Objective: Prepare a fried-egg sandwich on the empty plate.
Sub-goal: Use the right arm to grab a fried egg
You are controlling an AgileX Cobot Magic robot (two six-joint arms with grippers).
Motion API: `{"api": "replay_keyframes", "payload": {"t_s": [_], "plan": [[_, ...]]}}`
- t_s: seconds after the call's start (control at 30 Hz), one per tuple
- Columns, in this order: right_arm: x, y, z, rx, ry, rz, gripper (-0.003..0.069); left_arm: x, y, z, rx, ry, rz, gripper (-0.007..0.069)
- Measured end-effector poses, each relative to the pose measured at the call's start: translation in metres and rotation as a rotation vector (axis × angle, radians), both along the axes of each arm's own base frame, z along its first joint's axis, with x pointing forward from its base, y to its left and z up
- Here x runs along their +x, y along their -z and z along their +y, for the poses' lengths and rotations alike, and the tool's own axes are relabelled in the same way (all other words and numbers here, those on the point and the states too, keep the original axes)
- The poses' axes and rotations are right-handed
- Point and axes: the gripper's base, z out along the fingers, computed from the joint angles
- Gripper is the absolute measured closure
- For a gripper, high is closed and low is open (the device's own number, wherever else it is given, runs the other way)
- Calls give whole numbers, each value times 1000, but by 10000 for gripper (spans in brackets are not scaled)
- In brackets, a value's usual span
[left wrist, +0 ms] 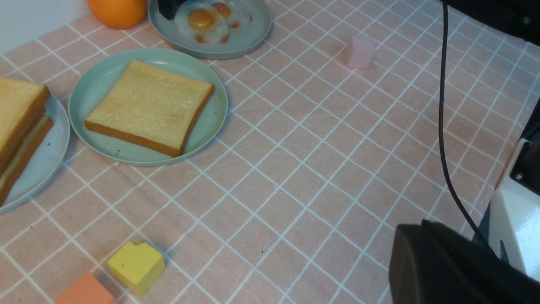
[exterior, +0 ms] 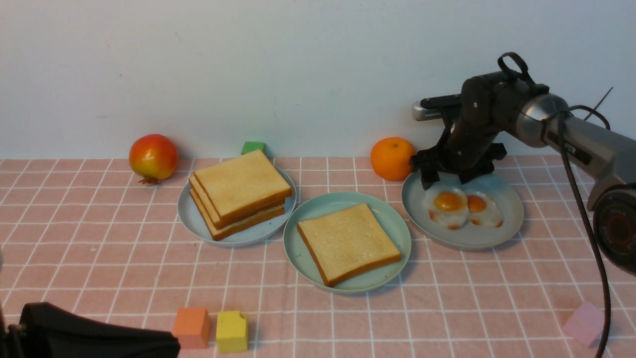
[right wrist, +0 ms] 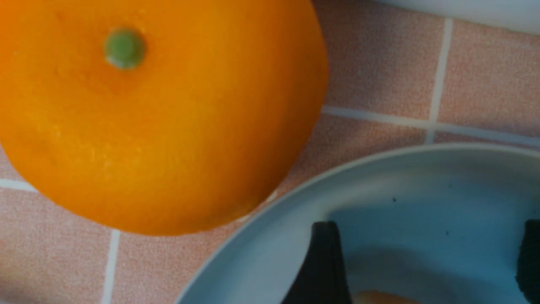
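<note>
The empty plate (exterior: pixel 388 219), mint-green, sits mid-table with one golden toast slice (exterior: pixel 348 241) lying flat on it. No assembled fried-egg sandwich is in view. Two fried eggs (exterior: pixel 449 206) lie side by side on a paler plate (exterior: pixel 512 219) to the right. My right gripper (exterior: pixel 448 180) hangs open over that plate's back edge, just behind the eggs. In the right wrist view its fingers (right wrist: pixel 327 261) straddle bare plate (right wrist: pixel 261 236) with nothing between them. My left gripper (exterior: pixel 166 344) is raised at the near left, shut and empty; the left wrist view shows its dark tip (left wrist: pixel 405 253).
A pile of toast slices (exterior: pixel 241 191) fills the left plate (exterior: pixel 198 226). An orange (exterior: pixel 392 158) stands right beside the egg plate and the right gripper. Behind are a red fruit (exterior: pixel 153 156) and a green block (exterior: pixel 253 147); orange (exterior: pixel 191 327), yellow (exterior: pixel 232 330) and pink (exterior: pixel 584 323) blocks lie near the front.
</note>
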Motion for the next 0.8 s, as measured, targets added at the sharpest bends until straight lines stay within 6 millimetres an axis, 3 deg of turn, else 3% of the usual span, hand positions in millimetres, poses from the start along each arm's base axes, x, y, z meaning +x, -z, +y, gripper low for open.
{"api": "replay_keyframes", "payload": {"t_s": [0.33,0.57,0.8], "plan": [[-2,-7,-4,-26,-8,4,70,1,-3,0,-23,-9,-22,601],[-11,-33,-8,-65,-30,23,70,1,-3,0,-24,-10,-23,601],[-14,-32,-8,-86,-60,62,70,2,-3,0,-24,-10,-23,599]]}}
